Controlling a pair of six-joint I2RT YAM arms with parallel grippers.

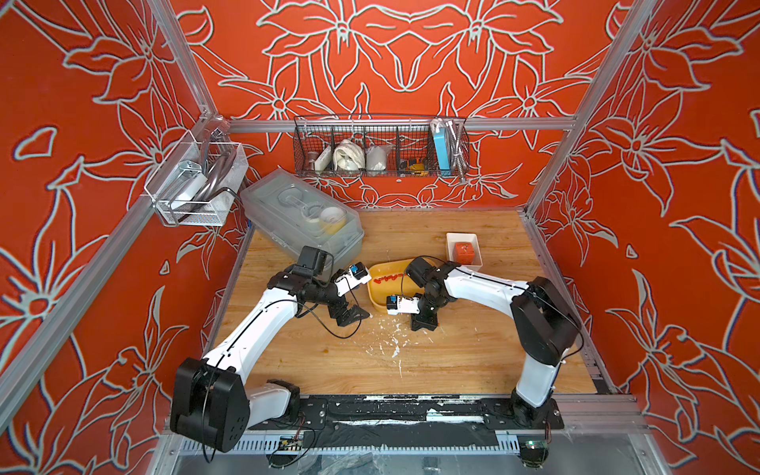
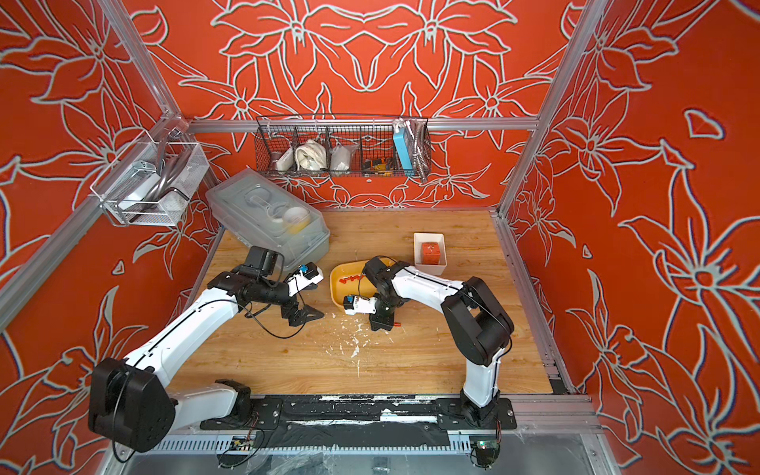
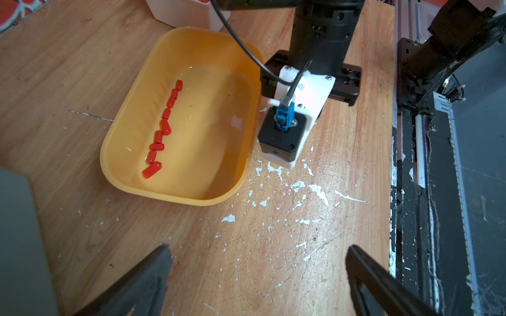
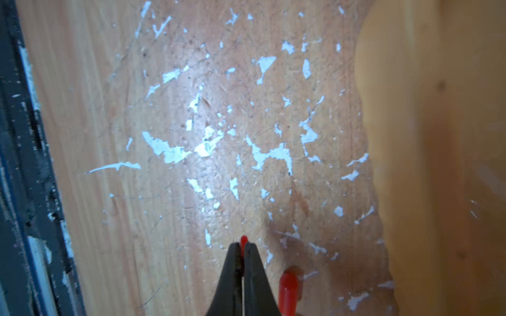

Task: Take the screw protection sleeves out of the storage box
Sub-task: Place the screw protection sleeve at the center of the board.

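Scuffed wood table [image 4: 164, 82]: right gripper [image 4: 242, 247] pinches a sleeve [image 4: 243, 240], second sleeve [image 4: 288, 290] lying just beside its jaws. Left gripper [image 3: 258, 247] gapes wide, tray [image 3: 128, 115] with sleeve row [image 3: 165, 128] ahead of its jaws.

The right end effector [image 4: 242, 246] hides most of its pinched screw protection sleeve [image 4: 243, 240]; the storage box [image 4: 438, 136] is blurred.

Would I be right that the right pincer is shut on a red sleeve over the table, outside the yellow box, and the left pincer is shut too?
Not quite: the left pincer is open, its fingers spread wide in the left wrist view. The right pincer is indeed shut on a red sleeve over the table, outside the yellow box.
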